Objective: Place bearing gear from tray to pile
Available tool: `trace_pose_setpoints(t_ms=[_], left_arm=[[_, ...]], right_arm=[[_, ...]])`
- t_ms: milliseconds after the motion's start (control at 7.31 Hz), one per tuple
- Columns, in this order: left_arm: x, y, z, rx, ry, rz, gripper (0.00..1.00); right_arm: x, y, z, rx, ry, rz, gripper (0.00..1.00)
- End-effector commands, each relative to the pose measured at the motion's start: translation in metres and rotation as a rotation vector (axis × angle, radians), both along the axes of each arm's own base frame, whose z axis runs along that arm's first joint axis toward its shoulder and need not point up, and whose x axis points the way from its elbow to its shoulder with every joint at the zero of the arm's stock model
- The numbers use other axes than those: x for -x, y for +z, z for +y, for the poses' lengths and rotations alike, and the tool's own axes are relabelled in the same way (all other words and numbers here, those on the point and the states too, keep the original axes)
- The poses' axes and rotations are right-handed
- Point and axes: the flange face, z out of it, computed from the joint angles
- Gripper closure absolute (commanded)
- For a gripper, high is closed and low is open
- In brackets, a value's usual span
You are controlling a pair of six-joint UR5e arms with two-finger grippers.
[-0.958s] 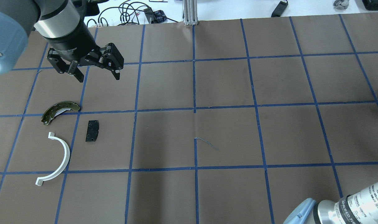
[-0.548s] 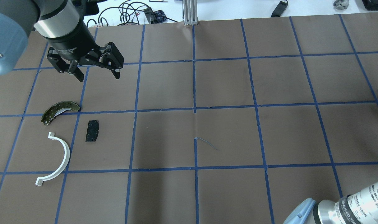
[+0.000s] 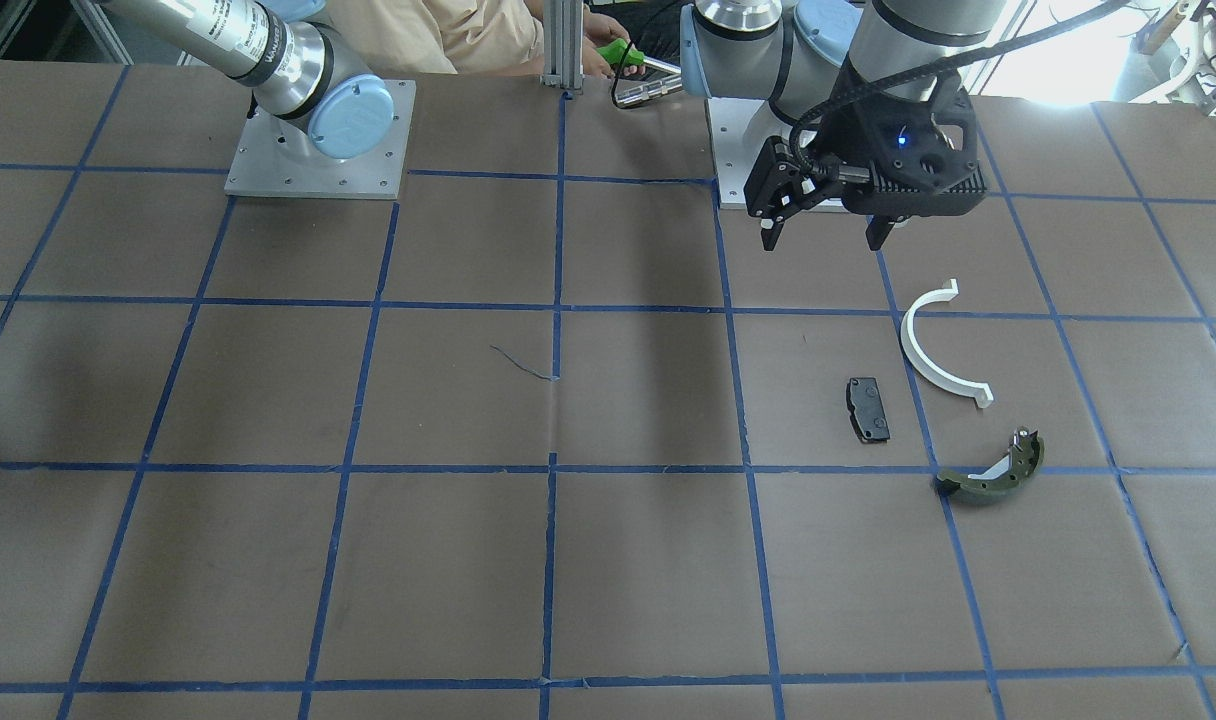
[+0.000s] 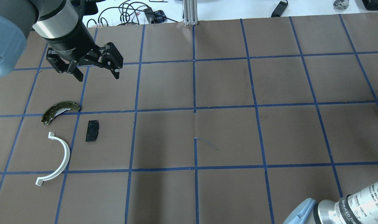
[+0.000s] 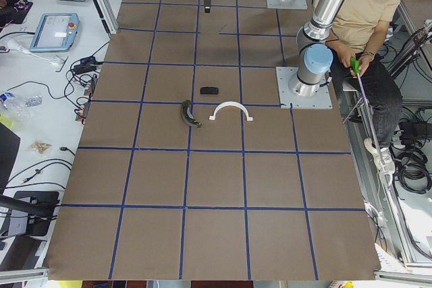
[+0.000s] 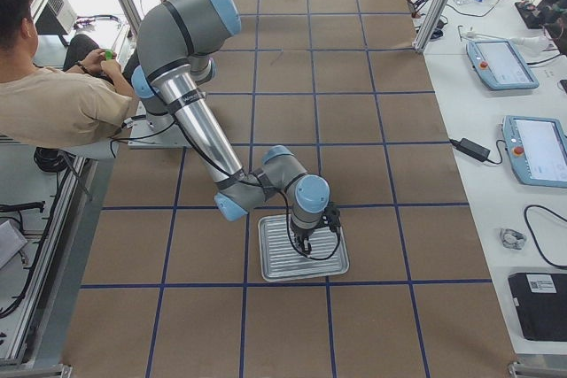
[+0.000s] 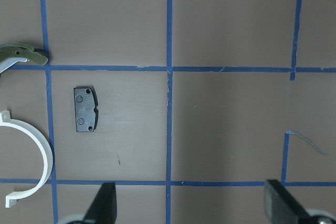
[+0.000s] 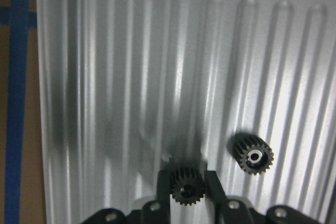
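In the right wrist view, my right gripper (image 8: 186,188) is low over the ribbed metal tray (image 8: 131,77). Its fingers are shut on a small black bearing gear (image 8: 186,186). A second black gear (image 8: 252,153) lies just to its right in the tray. The exterior right view shows the tray (image 6: 276,258) under that gripper (image 6: 306,238). The pile lies on the far side of the table: a white half-ring (image 4: 63,155), a black pad (image 4: 92,131) and an olive brake shoe (image 4: 59,111). My left gripper (image 4: 98,77) hangs open and holds nothing above the mat beyond the pile.
Brown mat with a blue tape grid (image 4: 195,109) covers the table. An aluminium post (image 4: 190,12) stands at the far edge, with cables beside it. A person (image 6: 53,99) sits behind the robot's bases. Tablets (image 6: 500,64) lie on a side table.
My left gripper has stayed in place, still open. The pile's parts have not moved.
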Motion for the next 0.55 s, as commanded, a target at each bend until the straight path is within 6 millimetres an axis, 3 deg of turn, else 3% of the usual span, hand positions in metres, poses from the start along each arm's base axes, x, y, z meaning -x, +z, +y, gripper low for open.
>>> trace_pose_setpoints(t_ms=[0, 137, 274, 411], left_arm=[[-0.001, 0.001, 0.000, 0.002, 0.003, 0.002, 0.00], [-0.002, 0.001, -0.003, 0.003, 0.006, 0.005, 0.00], [-0.003, 0.001, -0.003, 0.003, 0.006, 0.003, 0.00], [-0.002, 0.002, -0.002, 0.005, 0.006, 0.005, 0.00]], right_arm=[[0.001, 0.008, 0.001, -0.004, -0.001, 0.011, 0.98], [-0.002, 0.031, 0.001, -0.002, 0.014, 0.046, 0.98], [-0.019, 0.072, -0.002, 0.013, 0.034, 0.071, 0.98], [-0.054, 0.084, -0.013, -0.025, 0.065, 0.007, 0.98]])
